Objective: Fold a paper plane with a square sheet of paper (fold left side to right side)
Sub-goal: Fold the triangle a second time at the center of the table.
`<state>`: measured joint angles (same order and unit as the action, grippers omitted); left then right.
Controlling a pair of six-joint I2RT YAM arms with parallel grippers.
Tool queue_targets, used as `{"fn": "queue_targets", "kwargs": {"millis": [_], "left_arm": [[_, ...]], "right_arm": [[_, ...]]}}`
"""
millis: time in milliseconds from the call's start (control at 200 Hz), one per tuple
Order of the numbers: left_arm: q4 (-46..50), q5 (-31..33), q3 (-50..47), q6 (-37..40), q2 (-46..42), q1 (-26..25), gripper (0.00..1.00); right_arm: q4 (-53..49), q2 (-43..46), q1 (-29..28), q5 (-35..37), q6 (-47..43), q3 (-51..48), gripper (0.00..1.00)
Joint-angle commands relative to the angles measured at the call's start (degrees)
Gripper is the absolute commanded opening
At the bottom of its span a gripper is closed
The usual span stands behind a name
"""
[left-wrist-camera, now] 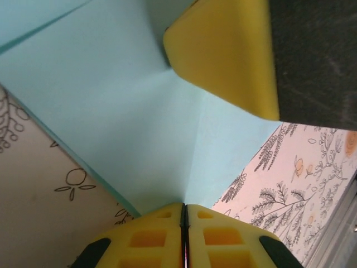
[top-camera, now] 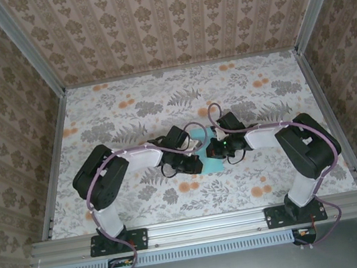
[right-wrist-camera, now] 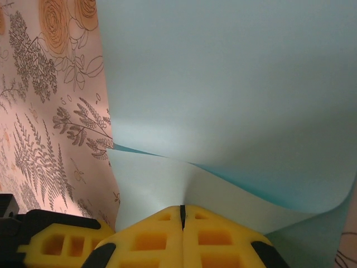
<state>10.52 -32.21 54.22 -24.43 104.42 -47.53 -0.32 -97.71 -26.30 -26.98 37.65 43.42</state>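
Seen from the top external camera, the square sheet of paper (top-camera: pixel 212 167), light turquoise, lies near the middle of the floral-patterned bench (top-camera: pixel 127 108), largely covered by the two wrists that meet above it. In the left wrist view, the left gripper (left-wrist-camera: pixel 184 207) has its yellow fingertips pressed together with only a hairline slit between them. The sheet's edge runs into that slit, so this gripper is closed on the paper. A faint crease rises from those tips toward a yellow finger (left-wrist-camera: pixel 223 53) of the other arm, which rests at the sheet's far part. In the right wrist view, the right gripper (right-wrist-camera: pixel 182 207) is likewise fully closed. Its tips pinch a lower layer of the sheet while an upper layer arches over in a loose, uncreased curve. Both grippers hold the same sheet close beside one another. Bare bench surrounds the paper on every side, with the widest margin toward the left side. The bench is bounded by wallpapered walls (top-camera: pixel 174 19) on the left, far and right sides, and by an aluminium rail (top-camera: pixel 206 223) along the near edge. The sheet lies well apart from each of these.
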Motion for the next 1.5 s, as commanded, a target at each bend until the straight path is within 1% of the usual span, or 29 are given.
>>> {"fn": "queue_targets", "kwargs": {"millis": [0, 155, 290, 610, 945, 1145, 1495], "left_arm": [[2.8, 3.3, 0.4, 1.4, 1.1, -0.9, 0.10], [5.7, 5.9, 1.0, 2.3, 1.3, -1.8, 0.10], [5.8, 6.3, 0.6, 2.2, 1.1, -2.0, 0.10], [5.9, 6.6, 0.6, 2.2, 1.1, -2.3, 0.10], [6.0, 6.7, 0.8, 2.3, 1.4, -2.4, 0.09], [6.1, 6.8, 0.8, 2.3, 1.4, -2.4, 0.09], [6.3, 7.1, 0.9, 2.4, 1.3, -2.6, 0.09]], "right_arm": [[-4.3, 3.1, 0.0, 2.0, -0.9, -0.6, 0.01], [-6.1, 7.6, -0.5, 1.5, -1.3, -1.6, 0.01], [-6.6, 9.5, -2.1, 1.0, -1.1, -2.5, 0.00], [-3.8, 5.4, -4.6, -0.1, 0.1, -1.3, 0.00], [-3.8, 3.1, -5.2, 0.0, 0.2, -0.4, 0.00], [-3.5, 3.1, -5.2, -0.1, 0.5, -0.2, 0.00], [-5.2, 6.3, -5.2, 0.7, -0.1, 0.0, 0.00]]}}
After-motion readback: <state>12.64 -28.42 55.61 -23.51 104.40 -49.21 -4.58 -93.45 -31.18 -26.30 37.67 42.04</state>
